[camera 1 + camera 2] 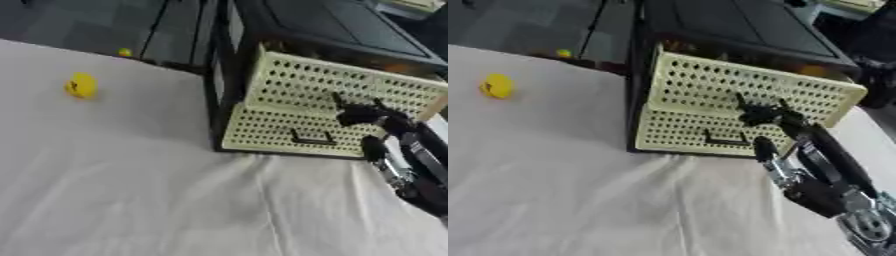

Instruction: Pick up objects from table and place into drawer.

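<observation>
- As the right hand point(785, 131) reached the cream perforated drawer point(737, 107), its fingers point(754, 114) stood open at the front, holding nothing
- Just below them sat the handle point(726, 140), seemingly the better hold
- Well apart lay the yellow object point(80, 85)

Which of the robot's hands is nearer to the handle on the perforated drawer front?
Right. The right hand is at the cream drawer front, just right of and above the dark handle. The left hand shows in neither view.
</observation>
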